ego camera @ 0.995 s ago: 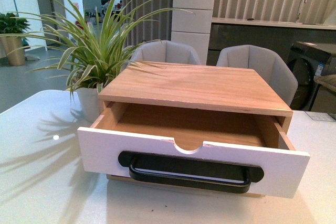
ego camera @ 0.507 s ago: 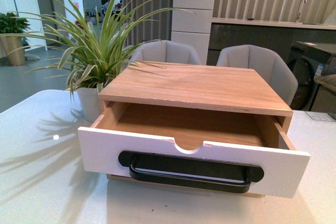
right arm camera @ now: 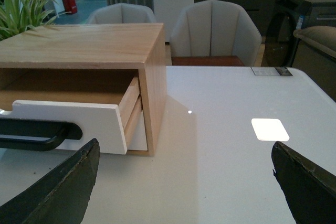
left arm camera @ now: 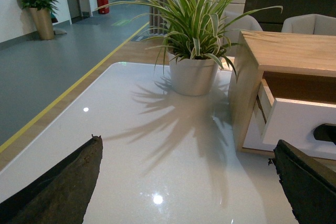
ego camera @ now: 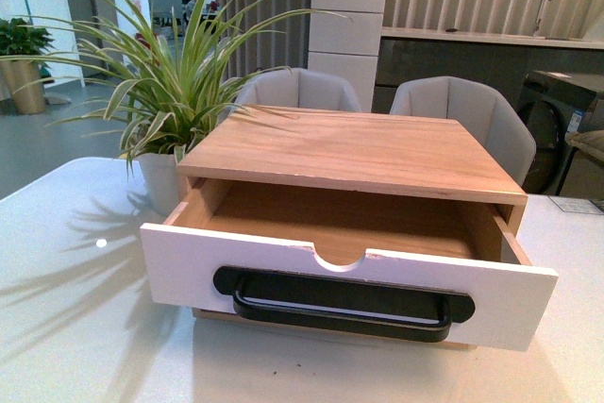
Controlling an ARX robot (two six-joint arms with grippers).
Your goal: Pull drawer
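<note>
The drawer (ego camera: 347,282) sits on the white table (ego camera: 85,327), pulled well out of its wooden case (ego camera: 349,153), exactly as far out as a second ago; only the front view has tipped slightly, so the scene sits a touch differently in frame. Nothing has moved the drawer in that time, which suggests the pull is finished and the arms are clear.

Neither arm shows in the front view. In the left wrist view the left gripper (left arm camera: 186,182) hangs over bare table beside the case, fingers spread wide and holding nothing. The right gripper (right arm camera: 184,182) is likewise splayed and empty, off the drawer's other end, near the case but not touching it.

The drawer's light-wood inside (ego camera: 340,219) is empty as far as it shows; the back part is hidden under the case top. The black handle (ego camera: 342,306) lies free in its recess. A plant (ego camera: 165,92) in a white pot (ego camera: 159,181) stands just beside the case on the robot's left.
</note>
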